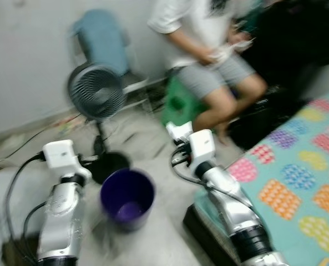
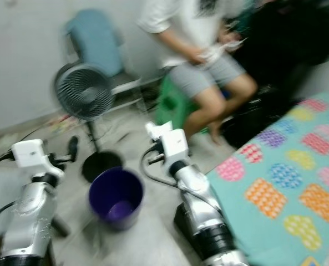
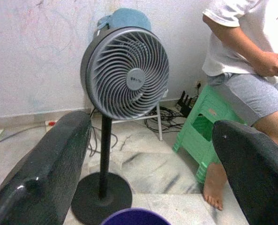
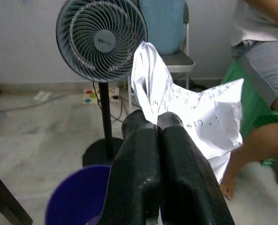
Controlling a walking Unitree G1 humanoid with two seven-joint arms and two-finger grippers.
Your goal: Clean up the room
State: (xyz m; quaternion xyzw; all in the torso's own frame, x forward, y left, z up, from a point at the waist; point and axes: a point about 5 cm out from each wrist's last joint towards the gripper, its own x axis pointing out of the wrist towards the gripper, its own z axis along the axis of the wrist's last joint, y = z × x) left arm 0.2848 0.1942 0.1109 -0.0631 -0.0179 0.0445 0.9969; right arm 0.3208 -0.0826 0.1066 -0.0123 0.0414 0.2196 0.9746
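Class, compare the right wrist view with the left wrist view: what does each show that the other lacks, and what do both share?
Only the right wrist view: the right gripper, jaws shut on a crumpled sheet of paper with writing, plus a chair seat.

Only the left wrist view: the left gripper with jaws open and nothing between them.

Both: the standing fan, the purple bucket, the seated person and the marble floor.

fingers (image 4: pixel 148 154) pinch paper (image 4: pixel 195 112) | purple bucket (image 4: pixel 75 201) below | fan (image 4: pixel 101 40) behind

marble floor (image 3: pixel 153 164), purple bin (image 1: pixel 127 198), fan (image 3: pixel 127 75), green stool (image 3: pixel 202 129)
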